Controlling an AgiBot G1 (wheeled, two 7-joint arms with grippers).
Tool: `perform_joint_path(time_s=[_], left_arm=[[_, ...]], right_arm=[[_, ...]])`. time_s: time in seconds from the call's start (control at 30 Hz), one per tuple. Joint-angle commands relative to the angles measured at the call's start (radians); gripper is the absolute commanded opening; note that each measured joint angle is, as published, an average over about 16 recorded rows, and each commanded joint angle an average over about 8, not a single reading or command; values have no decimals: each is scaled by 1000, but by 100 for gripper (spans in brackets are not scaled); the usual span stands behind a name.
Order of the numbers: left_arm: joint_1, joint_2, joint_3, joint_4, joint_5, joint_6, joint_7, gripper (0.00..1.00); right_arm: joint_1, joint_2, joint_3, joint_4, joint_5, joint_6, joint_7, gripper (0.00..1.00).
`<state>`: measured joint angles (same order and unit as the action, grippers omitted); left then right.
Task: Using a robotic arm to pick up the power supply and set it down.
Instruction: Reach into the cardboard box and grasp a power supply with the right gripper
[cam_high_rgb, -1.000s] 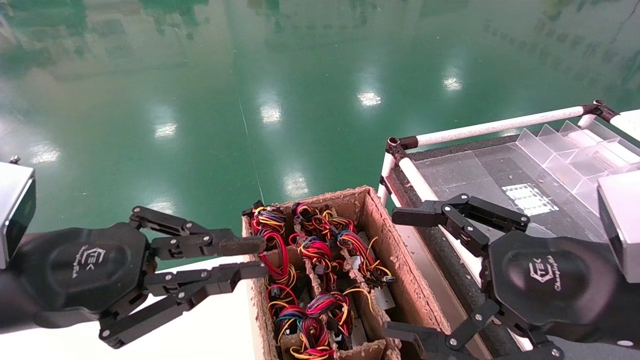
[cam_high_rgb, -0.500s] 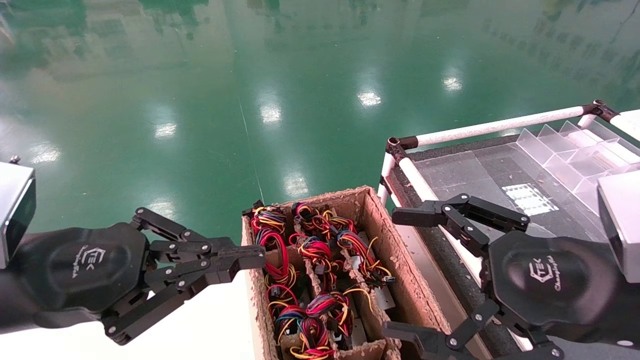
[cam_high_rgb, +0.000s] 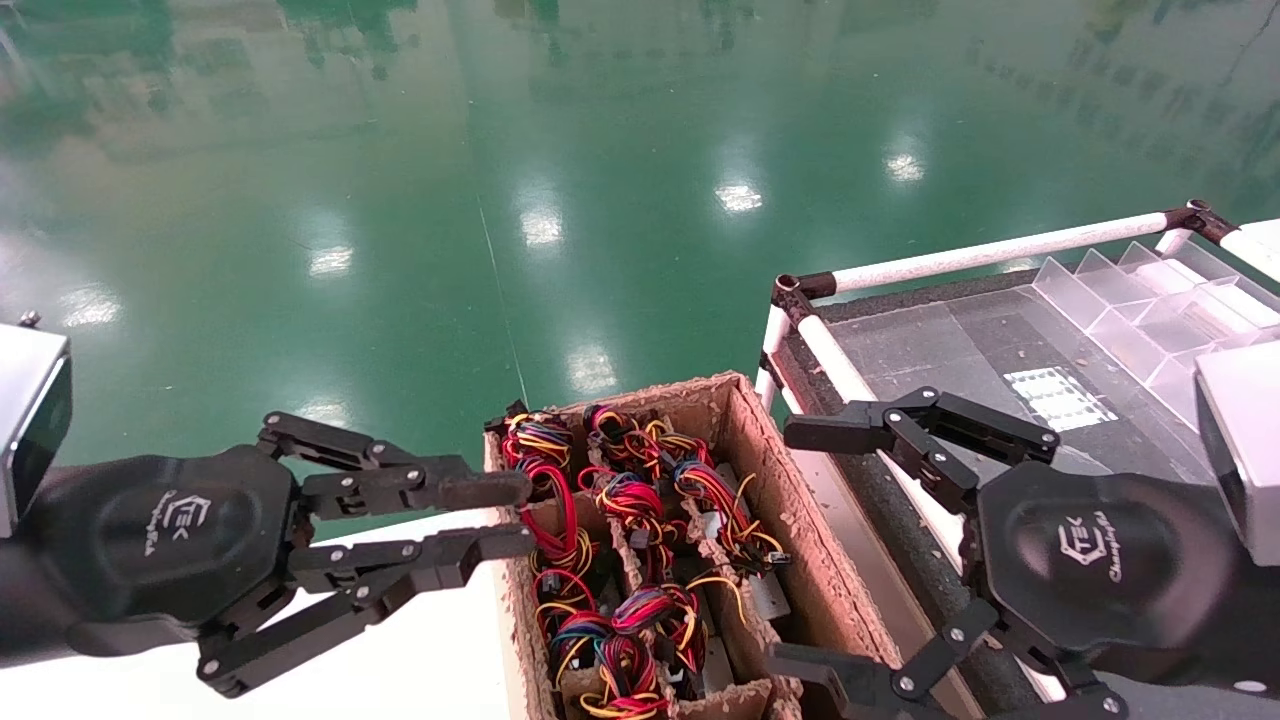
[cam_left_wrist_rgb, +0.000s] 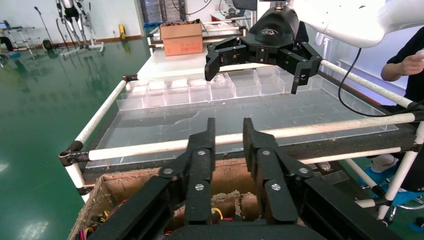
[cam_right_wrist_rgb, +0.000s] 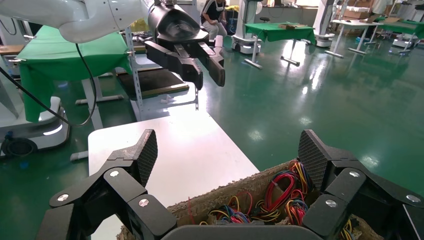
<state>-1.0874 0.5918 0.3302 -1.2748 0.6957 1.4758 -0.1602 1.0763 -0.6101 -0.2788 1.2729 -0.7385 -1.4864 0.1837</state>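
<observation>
Several power supplies stand packed in a brown cardboard box (cam_high_rgb: 800, 560). They show mostly as red-yellow-black wire bundles (cam_high_rgb: 628, 497), with slivers of grey metal (cam_high_rgb: 765, 598) between them. My left gripper (cam_high_rgb: 505, 517) hovers just off the box's left wall, open with a narrow gap and nothing between its fingers. The left wrist view shows its gripper (cam_left_wrist_rgb: 228, 137) pointing across the box (cam_left_wrist_rgb: 120, 185). My right gripper (cam_high_rgb: 795, 550) is spread wide open at the box's right wall, holding nothing. Through its span the right wrist view shows the wire bundles (cam_right_wrist_rgb: 290, 195).
A white-tube cart (cam_high_rgb: 1000, 255) with a dark mat and a clear divider tray (cam_high_rgb: 1150, 300) stands to the right of the box. A white table (cam_high_rgb: 430, 650) lies under the left gripper. Green floor stretches beyond. A person (cam_left_wrist_rgb: 410, 65) stands past the cart.
The left gripper's fingers had closed together half a second ago and are now opening again. The right gripper and the box have not moved.
</observation>
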Motion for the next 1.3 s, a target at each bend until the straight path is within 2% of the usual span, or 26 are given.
perform_joint_path(time_s=[0.03,0.27,0.43,0.7,0.93,1.0,1.2,1.23,1.3], left_arm=[[0,0,0,0,0,0,0,100],[0,0,0,0,0,0,0,100],[0,0,0,0,0,0,0,100],[0,0,1,0,0,0,0,100],[0,0,1,0,0,0,0,100],[0,0,1,0,0,0,0,100],[0,0,1,0,-1,0,1,100],[0,0,1,0,-1,0,1,100],[0,0,1,0,-1,0,1,100]], right_arm=[[0,0,0,2,1,-1,0,100],[13,-3,-4,-60,-48,46,-14,100],[52,-32,-41,-127,-136,89,-6,100],[202,-145,-158,-282,-335,116,40,100],[306,-255,-240,-439,-458,86,-18,99],[320,-279,-252,-476,-477,79,-50,82],[336,-331,-269,-563,-507,85,-145,7],[337,-338,-269,-575,-510,89,-158,2],[338,-350,-269,-599,-511,94,-181,0]])
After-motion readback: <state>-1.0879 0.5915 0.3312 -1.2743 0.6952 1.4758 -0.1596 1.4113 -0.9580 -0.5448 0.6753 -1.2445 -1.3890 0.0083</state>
